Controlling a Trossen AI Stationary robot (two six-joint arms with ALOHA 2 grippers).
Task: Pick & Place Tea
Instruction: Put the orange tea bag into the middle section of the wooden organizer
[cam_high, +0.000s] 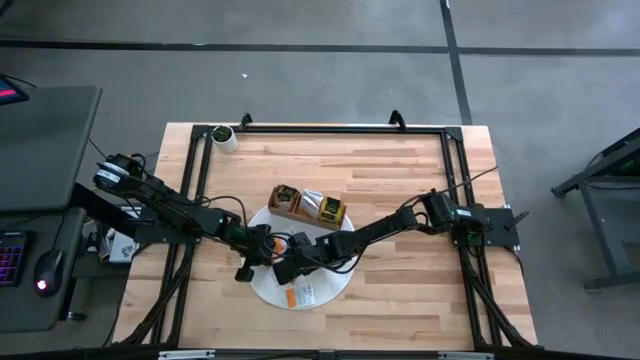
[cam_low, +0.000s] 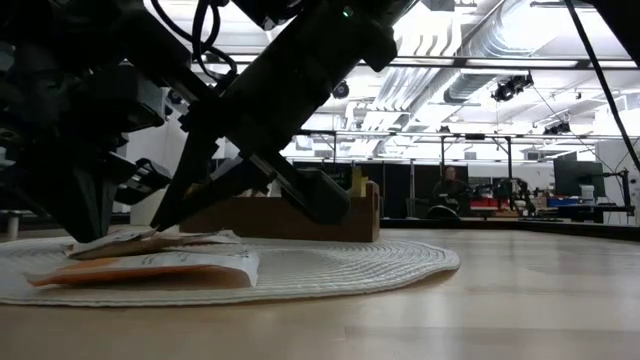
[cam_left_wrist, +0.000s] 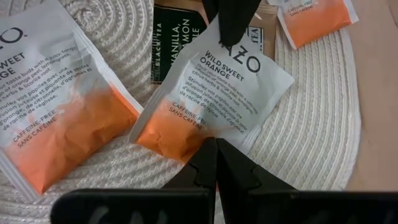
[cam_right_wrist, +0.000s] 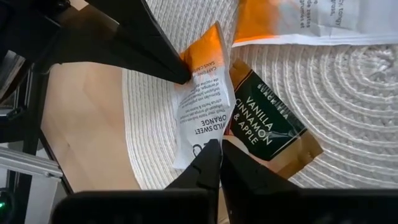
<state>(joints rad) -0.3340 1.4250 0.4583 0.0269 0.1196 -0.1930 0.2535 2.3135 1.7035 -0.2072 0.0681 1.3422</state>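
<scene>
Both arms meet over the round white woven mat (cam_high: 262, 288), which lies near the middle of the wooden table (cam_high: 400, 180), and both work one orange-and-white "Wild Sweet Orange" tea packet (cam_left_wrist: 214, 99) lying on that mat. The left gripper (cam_left_wrist: 216, 163) has its two dark fingers pressed together on the orange end of this packet, while the right gripper (cam_right_wrist: 219, 163) has pinched its fingers closed on the opposite, white end, so the packet is clamped from both sides at once. Partly under the packet, also on the mat, lies a dark green and tan "Vanilla, Cinnamon & Apple" black tea packet (cam_right_wrist: 267, 127). A second orange-and-white packet (cam_left_wrist: 53, 106) rests on the mat just beside the held one, and a third (cam_left_wrist: 314, 18) lies at the mat's edge, near the bare wood. In the high view, the brown wooden tray (cam_high: 308, 206) stands touching the mat's far rim with more packets standing in it, and a small white cup (cam_high: 224, 138) sits well apart from the mat by the table's far left corner.
</scene>
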